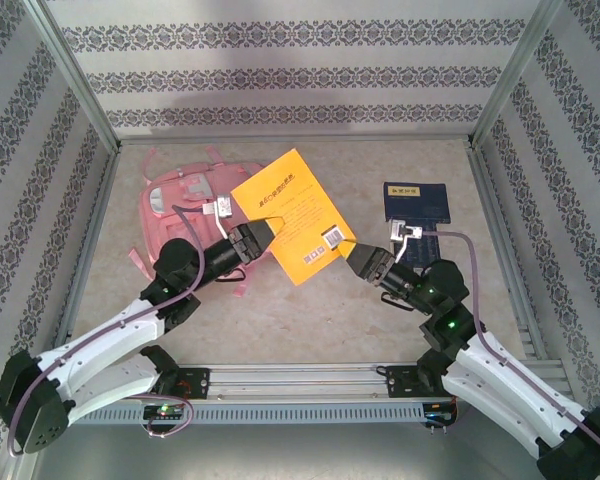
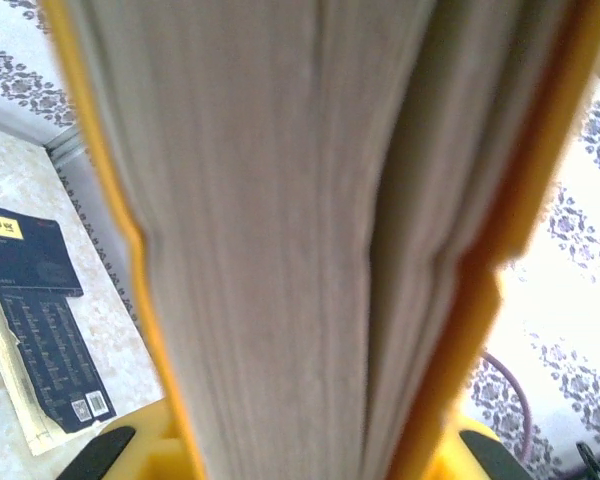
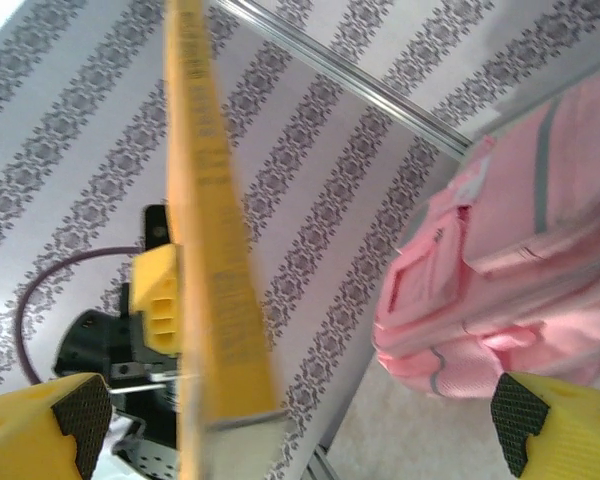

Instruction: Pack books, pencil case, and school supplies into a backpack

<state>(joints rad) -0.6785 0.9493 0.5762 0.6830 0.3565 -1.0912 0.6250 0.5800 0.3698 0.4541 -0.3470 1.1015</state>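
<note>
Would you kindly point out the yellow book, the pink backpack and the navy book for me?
yellow book (image 1: 292, 215), top external view, middle of its cover.
pink backpack (image 1: 195, 190), top external view, bare pink front fabric.
navy book (image 1: 420, 205), top external view, middle of its dark cover.

Table: beige marbled top, aluminium rail along the near edge, patterned walls on the other three sides.

Lying directly on it:
- pink backpack, far-left corner, flat, front pockets and white patch facing up, straps trailing onto the surface on its left and near sides
- dark navy books, far right, well apart from the backpack. Left wrist view shows two, ends overlapping: one with a yellow label strip, one showing cream page edges.
</note>
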